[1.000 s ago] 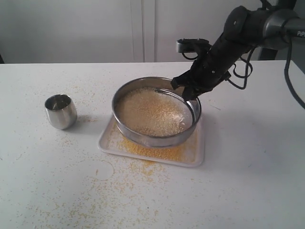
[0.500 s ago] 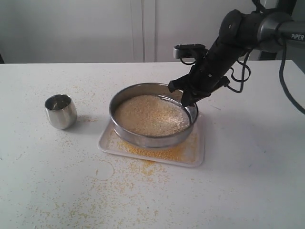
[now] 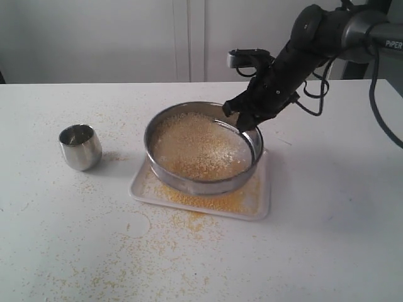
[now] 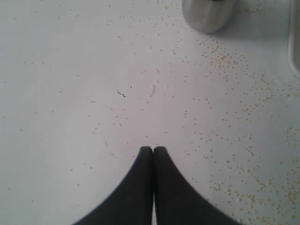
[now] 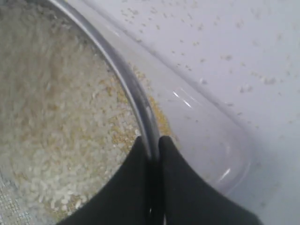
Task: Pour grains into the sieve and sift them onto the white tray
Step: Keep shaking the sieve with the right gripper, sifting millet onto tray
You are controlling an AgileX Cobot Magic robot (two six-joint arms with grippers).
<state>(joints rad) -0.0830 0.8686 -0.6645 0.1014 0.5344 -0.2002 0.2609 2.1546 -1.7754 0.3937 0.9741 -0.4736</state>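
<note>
The round steel sieve (image 3: 189, 180) hangs tilted just over the white tray (image 3: 261, 204), its far side higher. Off-white and yellow grains (image 3: 198, 148) fill its mesh. Fine yellow grains lie on the tray under it. My right gripper (image 3: 247, 126) is shut on the sieve's far right rim (image 5: 133, 93); the wrist view shows the rim pinched between the black fingers (image 5: 151, 146). My left gripper (image 4: 153, 149) is shut on nothing, over bare tabletop strewn with grains, and does not show in the exterior view.
A small steel cup (image 3: 80, 146) stands upright left of the tray, and shows in the left wrist view as cup (image 4: 207, 14). Spilled yellow grains (image 3: 182, 233) scatter over the white table in front of the tray. A wall runs behind the table.
The right gripper has shaken the sieve: it shifted left and levelled, then tilted again with its far side raised. The grains inside have shifted. The cup and tray stayed put.
</note>
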